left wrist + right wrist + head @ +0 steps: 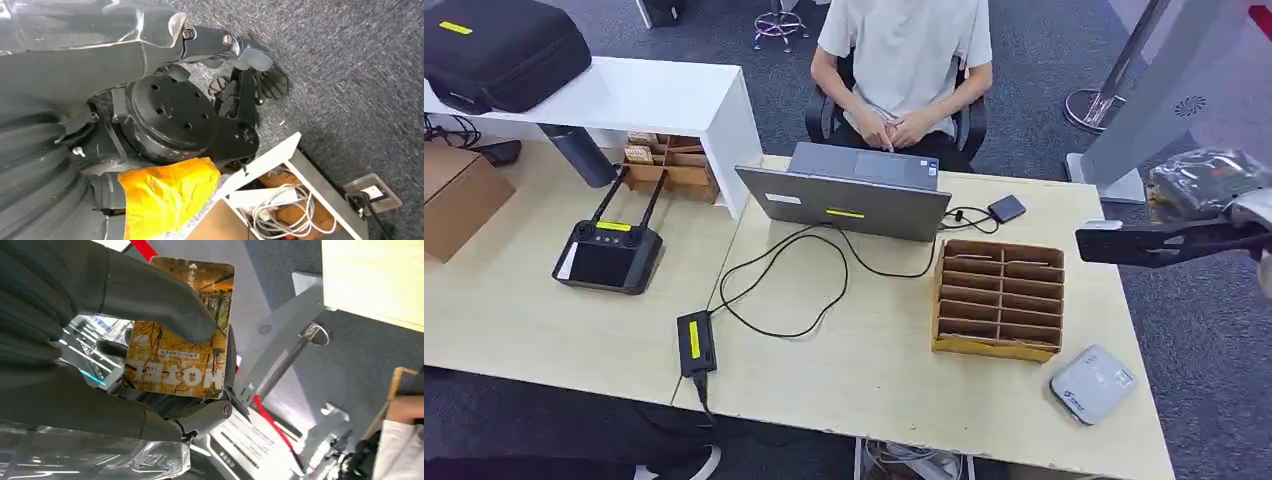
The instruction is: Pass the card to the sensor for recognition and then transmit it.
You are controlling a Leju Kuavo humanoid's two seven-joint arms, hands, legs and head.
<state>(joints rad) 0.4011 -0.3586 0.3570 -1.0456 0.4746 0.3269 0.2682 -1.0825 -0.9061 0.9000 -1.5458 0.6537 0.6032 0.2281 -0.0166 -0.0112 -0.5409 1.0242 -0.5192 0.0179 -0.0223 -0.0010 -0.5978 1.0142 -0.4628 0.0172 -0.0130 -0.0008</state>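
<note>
Right hand [100, 340] clamped on orange card [180, 325], thumb pressing its face, raised off table's right edge [1124, 300]. White sensor [1092, 383] near front-right corner. Left hand [165, 115]: state unclear.

The card [179, 330], orange with an autumn-tree print and white lettering, is held up in the right hand's [100, 340] grip. The white sensor [1092, 383] is lying at the table's five o'clock corner.

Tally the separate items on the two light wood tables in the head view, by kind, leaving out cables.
Laptop: 1
Remote controller with antennas: 1
Power adapter: 1
Small dark drive: 1
Cardboard divider tray: 2
White card sensor: 1
Cardboard box: 1
Dark cylinder: 1
Total: at least 9
</note>
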